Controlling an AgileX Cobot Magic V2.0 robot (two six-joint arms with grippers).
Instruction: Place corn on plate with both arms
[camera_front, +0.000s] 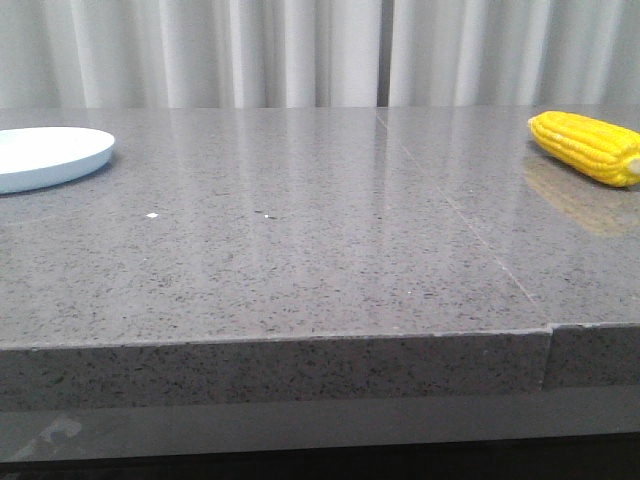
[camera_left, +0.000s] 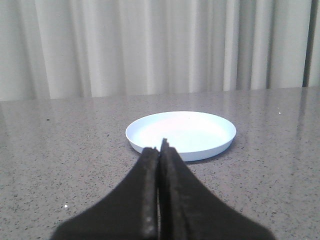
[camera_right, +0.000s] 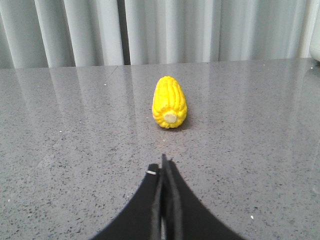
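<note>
The yellow corn (camera_front: 588, 146) lies on the grey table at the far right; in the right wrist view the corn (camera_right: 169, 102) points its pale cut end at the camera. My right gripper (camera_right: 163, 167) is shut and empty, a short way in front of it. The pale blue-white plate (camera_front: 48, 156) sits at the far left, empty. In the left wrist view the plate (camera_left: 181, 134) lies just beyond my left gripper (camera_left: 159, 148), which is shut and empty. Neither gripper shows in the front view.
The grey speckled table (camera_front: 300, 250) has a seam (camera_front: 470, 235) running back from its front edge on the right. White curtains (camera_front: 300, 50) hang behind it. A white object (camera_right: 316, 45) shows at the edge of the right wrist view.
</note>
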